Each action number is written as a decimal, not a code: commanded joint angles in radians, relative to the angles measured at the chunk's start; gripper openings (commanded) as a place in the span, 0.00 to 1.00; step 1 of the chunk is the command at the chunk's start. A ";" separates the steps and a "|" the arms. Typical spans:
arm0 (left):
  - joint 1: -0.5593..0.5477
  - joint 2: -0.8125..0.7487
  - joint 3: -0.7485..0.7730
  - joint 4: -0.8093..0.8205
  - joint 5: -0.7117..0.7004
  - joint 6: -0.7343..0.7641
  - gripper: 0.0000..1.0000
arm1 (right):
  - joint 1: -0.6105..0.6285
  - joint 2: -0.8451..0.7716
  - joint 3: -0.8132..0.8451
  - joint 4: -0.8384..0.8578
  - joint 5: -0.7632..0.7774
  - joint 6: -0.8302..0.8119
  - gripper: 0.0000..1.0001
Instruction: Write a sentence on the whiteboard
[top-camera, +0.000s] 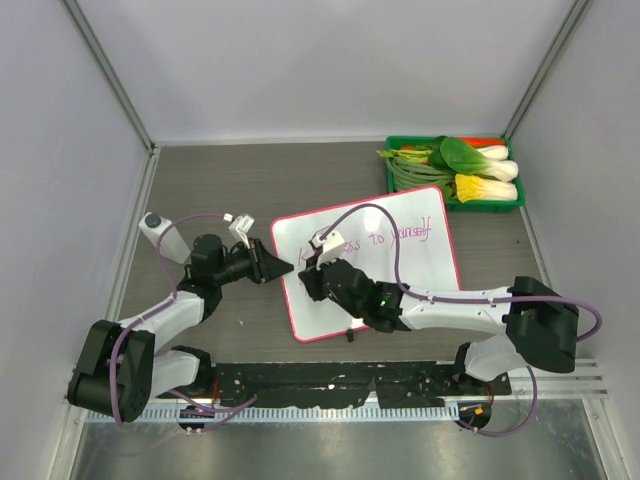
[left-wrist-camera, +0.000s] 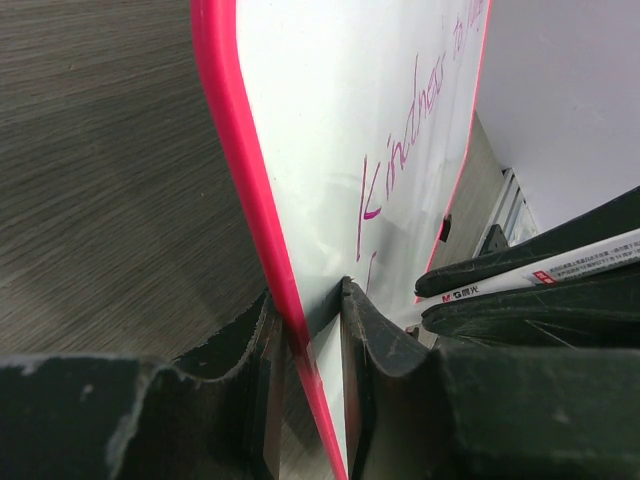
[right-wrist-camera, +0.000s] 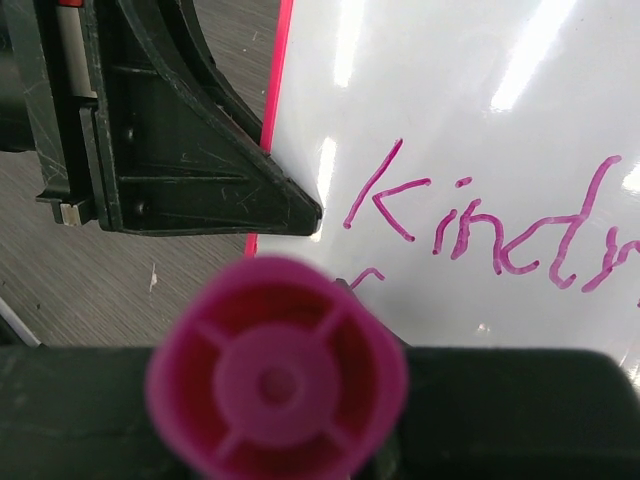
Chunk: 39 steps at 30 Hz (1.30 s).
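The whiteboard (top-camera: 430, 265), glossy white with a thin pink-red frame and rounded corners, lies askew. Along its far side runs the sentence (top-camera: 400, 236) in thin magenta cursive, "Kindness to yourself", with a short stroke under the K.

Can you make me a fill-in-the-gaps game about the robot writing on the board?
The left gripper is shut on the edge of the ____.
The sentence starts with the word ____.
The right gripper is shut on a ____.
The vegetables lie in a tray coloured ____.
Missing words: whiteboard; Kindness; marker; green.
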 joint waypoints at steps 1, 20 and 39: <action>-0.021 0.004 0.004 -0.060 -0.019 0.076 0.00 | -0.015 -0.009 0.021 -0.023 0.078 -0.022 0.02; -0.021 0.010 0.004 -0.055 -0.020 0.073 0.00 | -0.028 -0.032 0.029 -0.080 0.150 -0.030 0.01; -0.021 0.014 0.007 -0.052 -0.020 0.074 0.00 | -0.029 -0.127 -0.008 -0.011 0.117 -0.049 0.02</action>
